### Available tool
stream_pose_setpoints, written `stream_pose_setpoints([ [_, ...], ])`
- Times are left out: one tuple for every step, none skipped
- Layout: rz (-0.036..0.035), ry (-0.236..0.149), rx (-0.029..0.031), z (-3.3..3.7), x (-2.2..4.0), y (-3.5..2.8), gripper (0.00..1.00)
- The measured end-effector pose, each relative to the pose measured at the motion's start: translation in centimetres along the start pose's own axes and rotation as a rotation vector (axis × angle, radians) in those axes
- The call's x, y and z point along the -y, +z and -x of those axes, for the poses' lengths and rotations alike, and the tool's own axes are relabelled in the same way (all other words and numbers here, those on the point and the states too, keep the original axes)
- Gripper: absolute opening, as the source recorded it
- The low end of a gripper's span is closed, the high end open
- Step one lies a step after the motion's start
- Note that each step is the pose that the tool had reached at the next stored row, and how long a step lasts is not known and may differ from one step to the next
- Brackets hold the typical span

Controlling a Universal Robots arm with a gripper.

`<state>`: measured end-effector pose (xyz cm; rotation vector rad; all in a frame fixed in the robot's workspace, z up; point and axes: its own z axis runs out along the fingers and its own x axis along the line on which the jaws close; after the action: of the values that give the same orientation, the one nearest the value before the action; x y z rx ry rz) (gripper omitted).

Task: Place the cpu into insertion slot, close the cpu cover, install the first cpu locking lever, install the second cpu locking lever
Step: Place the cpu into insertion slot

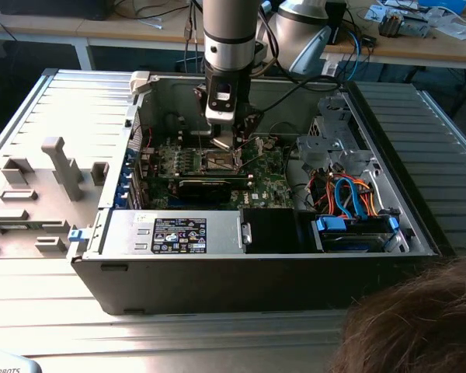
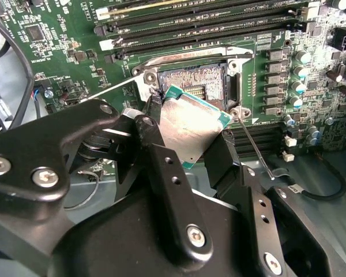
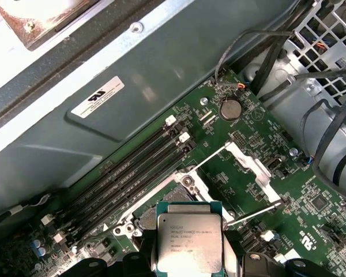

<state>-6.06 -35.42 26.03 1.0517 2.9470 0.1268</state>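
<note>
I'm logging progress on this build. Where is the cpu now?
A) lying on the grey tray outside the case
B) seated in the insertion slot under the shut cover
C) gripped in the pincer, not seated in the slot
C: the pincer clamps the cpu by its edges, and the contact field of the insertion slot lies bare.

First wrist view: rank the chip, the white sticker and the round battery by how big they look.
1. chip, largest, though it is also nearest the camera
2. white sticker
3. round battery, clearly smallest
</note>
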Motion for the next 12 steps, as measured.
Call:
stream_pose_setpoints([
  [0.0001,0.002,0.0002,0.00,0.00,0.01,0.54],
  [0.0001,0.004,0.0004,0.00,0.00,0.02,0.54],
  [0.0001,0.007,0.0005,0.00,0.00,0.02,0.54],
  [0.0002,0.008,0.0007,0.00,0.00,0.03,0.54],
  [0.0002,0.012,0.0010,0.00,0.00,0.04,0.54],
  [0.0003,0.014,0.0012,0.00,0.00,0.05,0.54],
  [0.0003,0.016,0.0013,0.00,0.00,0.05,0.54],
  [0.0003,0.019,0.0015,0.00,0.00,0.06,0.54],
  [0.0004,0.021,0.0017,0.00,0.01,0.07,0.54],
  [0.0004,0.023,0.0018,0.00,0.01,0.07,0.54],
  [0.0005,0.025,0.0020,0.00,0.01,0.08,0.54],
  [0.0005,0.027,0.0022,0.00,0.01,0.09,0.54],
])
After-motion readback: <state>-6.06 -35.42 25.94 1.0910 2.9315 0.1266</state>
